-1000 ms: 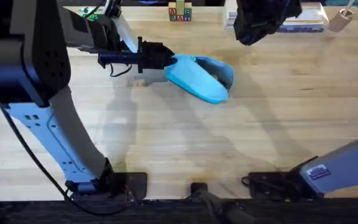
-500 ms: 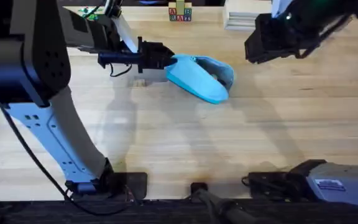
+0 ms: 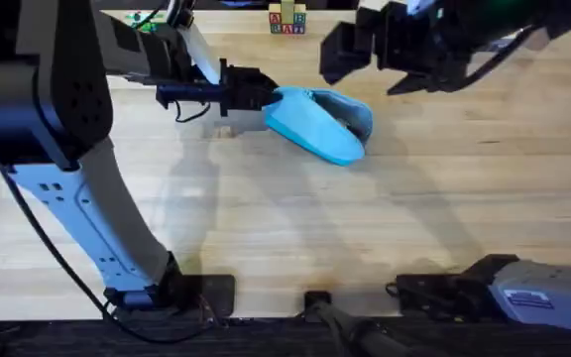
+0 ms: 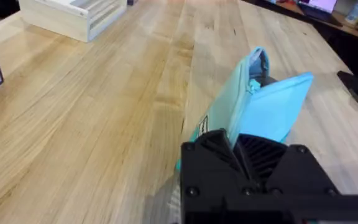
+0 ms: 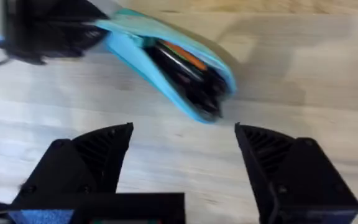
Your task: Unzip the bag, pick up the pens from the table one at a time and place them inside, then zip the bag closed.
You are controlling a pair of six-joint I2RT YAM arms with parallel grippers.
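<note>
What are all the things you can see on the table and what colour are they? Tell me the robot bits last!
bag: one, light sky-blue, lying on the table towards its far side, open, one end held by the left gripper.
pens: several, dark with an orange one, inside the open bag; I cannot count them.
letter blocks: a small stack, coloured letters, at the far edge of the table.
wooden box: one, pale wood, at the far edge, right of the blocks.
table: one, light wood with plank grain, under everything.
left gripper: one, black, shut on the bag's left end.
right gripper: one, black, fingers open, above the table near the bag.
</note>
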